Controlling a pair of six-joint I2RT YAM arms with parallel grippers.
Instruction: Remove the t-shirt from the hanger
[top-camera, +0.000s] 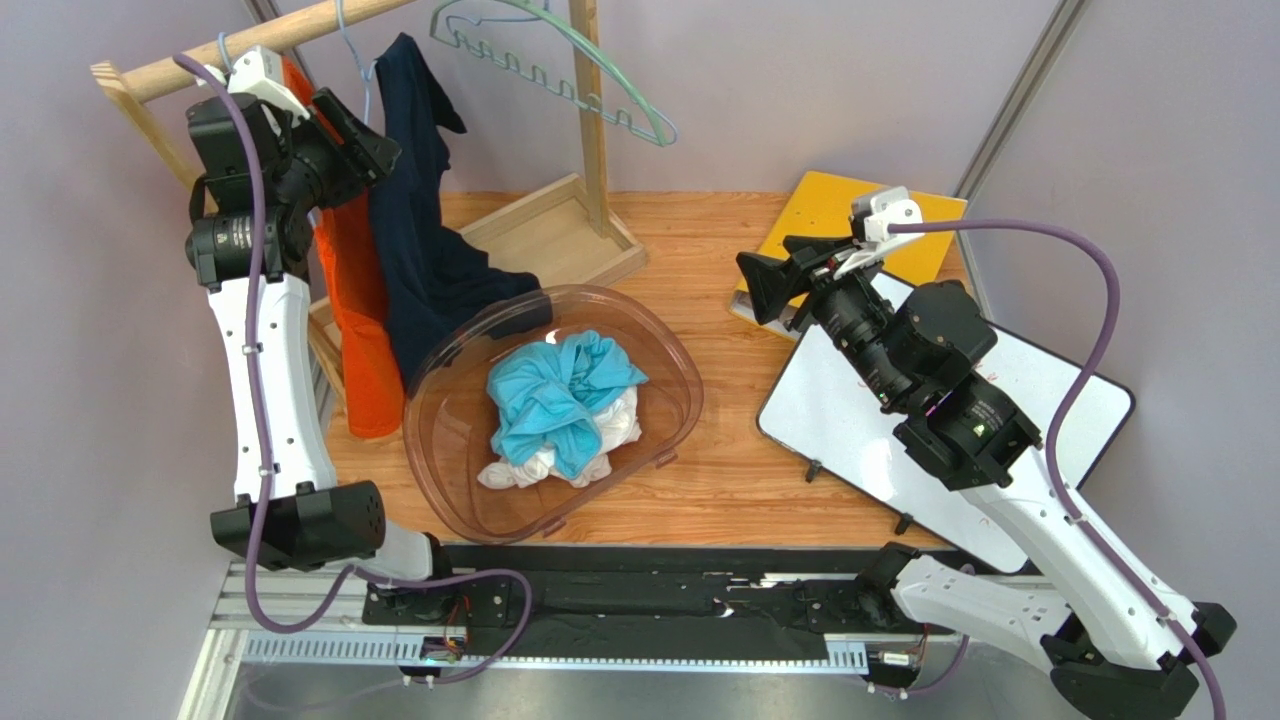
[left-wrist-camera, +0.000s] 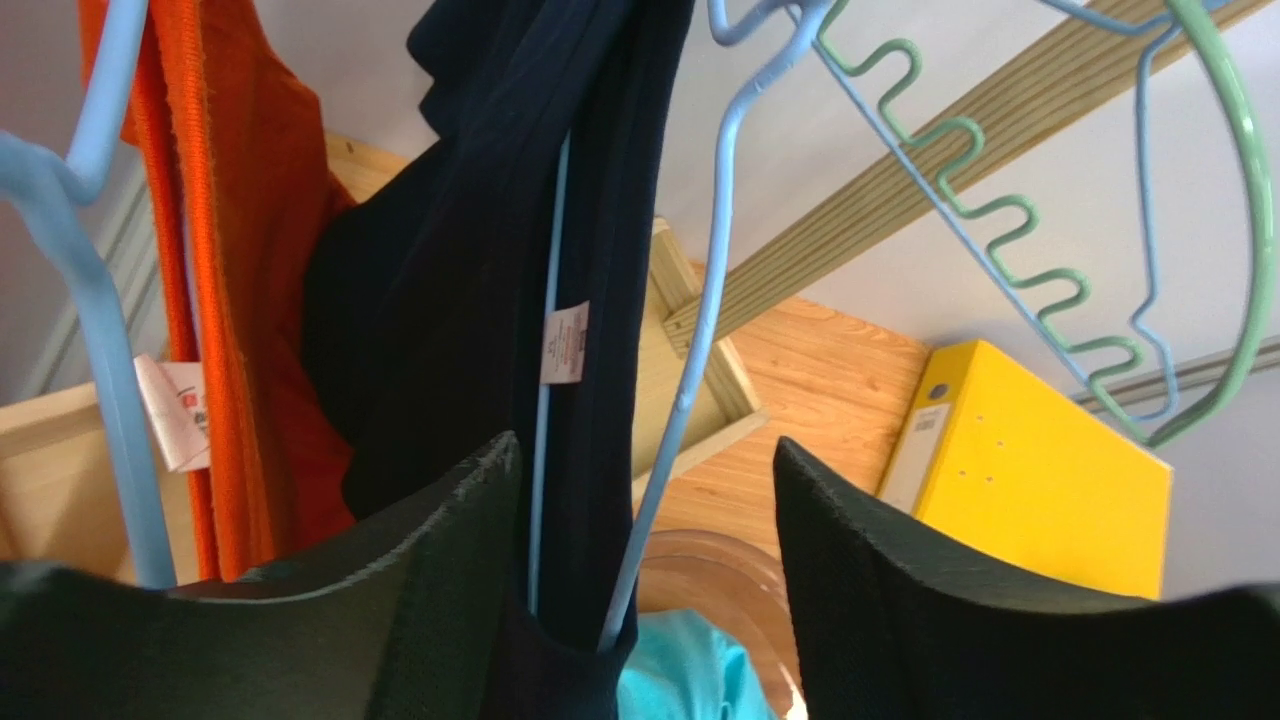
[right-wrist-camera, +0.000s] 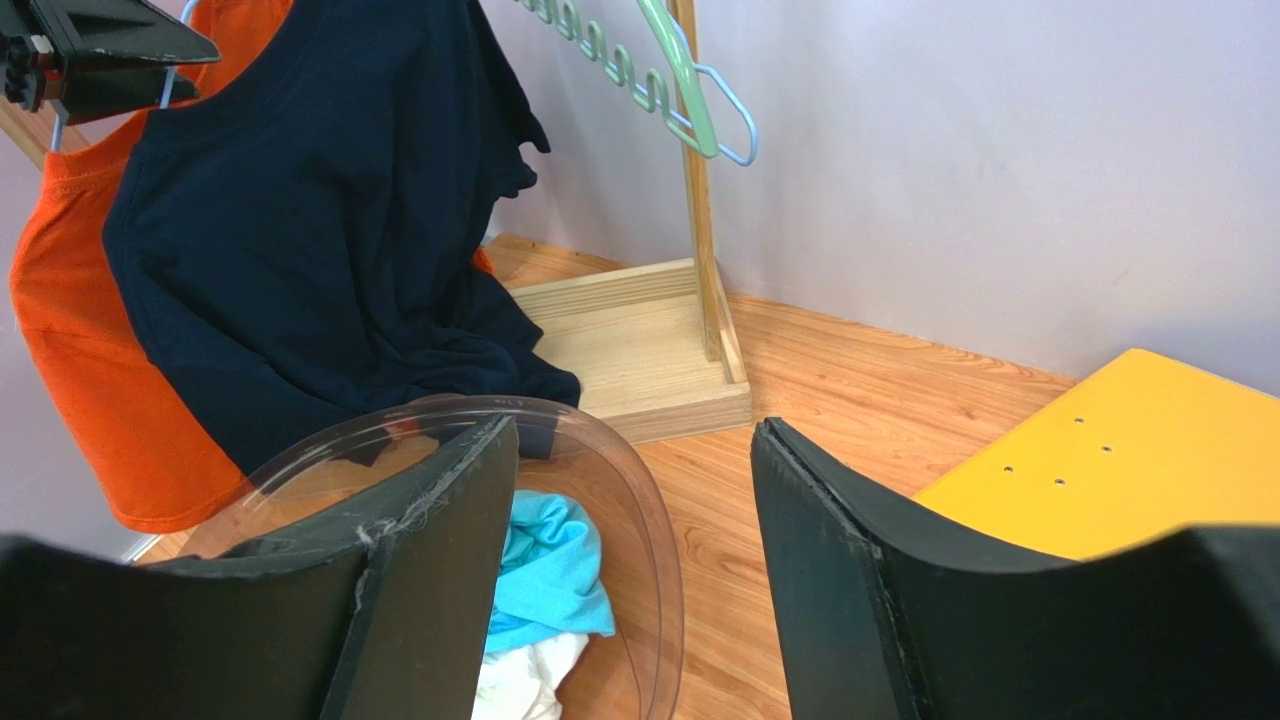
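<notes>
Left pincer (left-wrist-camera: 643, 450), lower edge of the left wrist view: jaws spread, with matte black wedge fingers (left-wrist-camera: 406, 600) either side of the navy t-shirt (left-wrist-camera: 481, 225) and the lower rod of its light blue hanger (left-wrist-camera: 706, 270). Cloth lies against the left finger, but no pinch is made yet. Shirt hangs at upper left of the top view from the wooden rail (top-camera: 256, 45), beside an orange shirt (left-wrist-camera: 241, 225), its hem reaching down near the rim of the clear tub (top-camera: 451, 450). Step in hand, as I judge it: take hold of the navy cloth to draw it off. Close on the knit only, not on the hanger rod, or the hanger may lift off the rail with it. Grip high, near the shoulder, then pull sideways along the hanger arm so the neck opening slips over its end. Navy knit looks soft, limp and finely ribbed, with a white label (left-wrist-camera: 565, 342) sewn inside. Hanger is thin, smooth and rigid, probably slippery. Green hanger (left-wrist-camera: 1232, 225), upper right, is bare and has a wavy notched bar. Right pincer (right-wrist-camera: 634, 435) is spread with nothing between its jaws, over the table (top-camera: 721, 465) near the yellow binder (left-wrist-camera: 1037, 495).
</notes>
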